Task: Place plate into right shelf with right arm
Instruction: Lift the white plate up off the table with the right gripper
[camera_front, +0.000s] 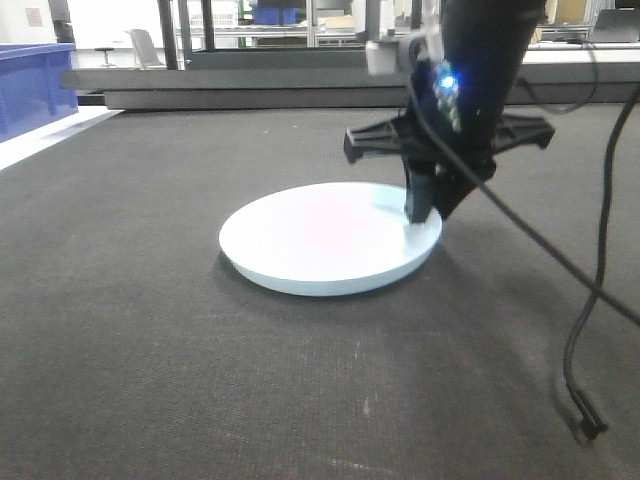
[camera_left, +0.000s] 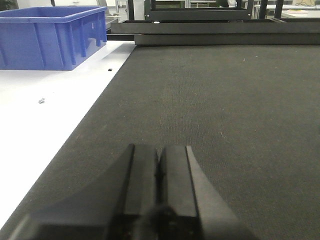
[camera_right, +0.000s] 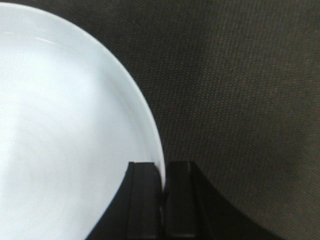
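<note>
The white round plate lies flat on the dark mat. My right gripper comes down from above onto the plate's right rim. In the right wrist view the plate fills the left side and my right gripper is shut on its rim, one finger over the plate and one outside it. My left gripper is shut and empty, low over the mat, away from the plate. The right shelf is out of view.
A blue plastic bin stands on a white surface at the far left; it also shows in the front view. A low dark ledge runs along the back. A loose black cable hangs at the right.
</note>
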